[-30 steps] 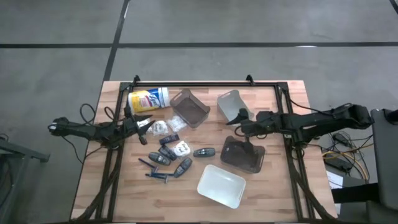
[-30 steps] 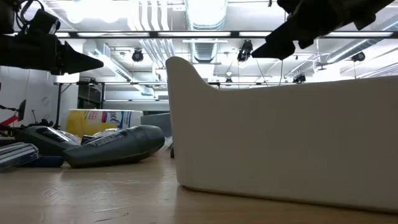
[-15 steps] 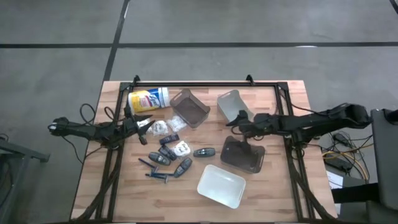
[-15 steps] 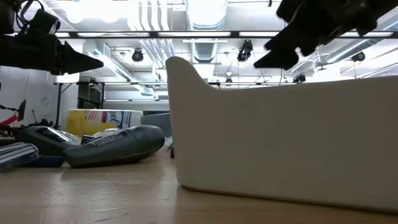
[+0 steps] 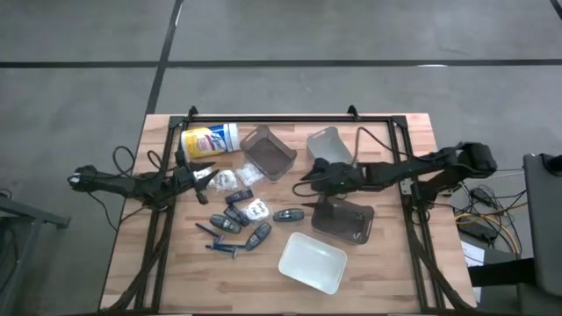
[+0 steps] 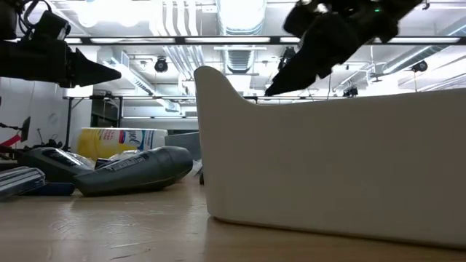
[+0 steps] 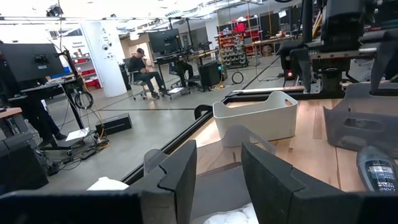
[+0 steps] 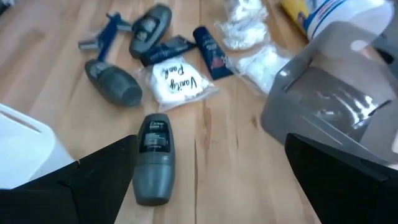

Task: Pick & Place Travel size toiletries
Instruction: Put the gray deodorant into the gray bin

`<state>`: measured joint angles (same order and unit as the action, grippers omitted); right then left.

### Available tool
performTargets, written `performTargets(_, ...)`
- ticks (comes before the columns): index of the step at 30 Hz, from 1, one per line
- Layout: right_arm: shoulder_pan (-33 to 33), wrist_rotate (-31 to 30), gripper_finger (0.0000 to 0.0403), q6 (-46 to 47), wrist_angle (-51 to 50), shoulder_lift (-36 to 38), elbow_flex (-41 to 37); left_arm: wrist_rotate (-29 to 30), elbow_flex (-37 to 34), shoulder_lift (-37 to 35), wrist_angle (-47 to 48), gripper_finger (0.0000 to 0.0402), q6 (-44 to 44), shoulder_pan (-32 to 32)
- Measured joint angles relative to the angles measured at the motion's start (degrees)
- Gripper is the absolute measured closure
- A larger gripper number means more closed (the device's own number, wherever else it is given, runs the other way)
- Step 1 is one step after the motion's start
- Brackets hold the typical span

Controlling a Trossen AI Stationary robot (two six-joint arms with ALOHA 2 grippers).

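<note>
Reaching toward the toiletry cluster is the step in hand, judged from the right gripper [image 5: 309, 182], which hangs with fingers fully spread and empty above the table [image 5: 395, 263], just beside the smoky bin [image 5: 344, 219] on the cluster side.

Nearest target: the grey roll-on deodorant [image 8: 153, 160], lying on its side, apart from the white packet [image 8: 174, 81] beyond it. Take the smoky bin as landmark: the deodorant [image 5: 289, 214] lies just beside its cluster-facing wall.

Procedure, as advised:
- Centre the open fingers over the deodorant body, across its short axis.
- Descend vertically; the round body may roll if one finger touches first.

Clearance: bare wood surrounds the deodorant toward the white bin [image 5: 313, 262]; the tilted clear bin [image 5: 328, 147] stands near the arm's far side.

The left gripper [image 5: 204, 174] waits beyond the cluster, beside the yellow-labelled canister [image 5: 210, 140], fingers part-closed, holding nothing visible.
</note>
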<state>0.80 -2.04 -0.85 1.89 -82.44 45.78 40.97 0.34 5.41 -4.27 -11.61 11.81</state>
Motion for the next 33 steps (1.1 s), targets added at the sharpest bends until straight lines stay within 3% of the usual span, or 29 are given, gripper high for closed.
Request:
performTargets(16, 0.04, -0.02, 0.0003, -1.60, -10.15, -17.47, 14.15, 0.01, 0.00, -0.01, 0.00, 0.0268, 0.00, -0.01)
performTargets(33, 0.04, 0.00, 0.0003, -0.62, -11.57, -21.57, 15.80, 0.01, 0.00, 0.07, 0.00, 0.0268, 0.02, 0.00)
